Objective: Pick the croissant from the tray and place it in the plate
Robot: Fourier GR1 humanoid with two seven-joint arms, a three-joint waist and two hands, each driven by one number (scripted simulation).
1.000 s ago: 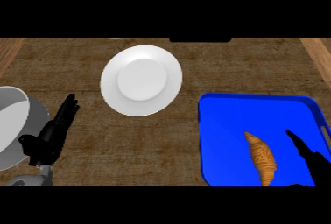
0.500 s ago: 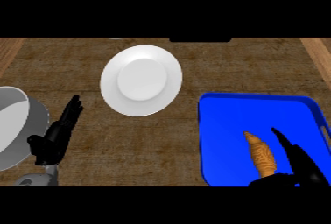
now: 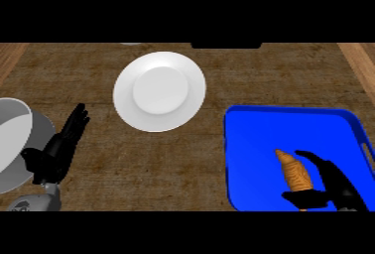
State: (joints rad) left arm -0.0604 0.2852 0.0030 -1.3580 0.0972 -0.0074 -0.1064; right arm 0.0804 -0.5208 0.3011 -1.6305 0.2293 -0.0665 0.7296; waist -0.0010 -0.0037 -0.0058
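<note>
Right hand [image 3: 331, 186] curled around the croissant's [image 3: 294, 171] lower end in the blue tray [image 3: 253, 149], thumb and fingers closing on it. Being likely light, flaky and crushable, it seemed best held mid-body.

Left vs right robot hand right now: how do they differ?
The left robot hand is at the view's left beside a grey bowl, over bare counter; the right robot hand is over the blue tray. The left's fingers are straight and hold nothing; the right's fingers and thumb curl round the croissant. Both are black.
</note>
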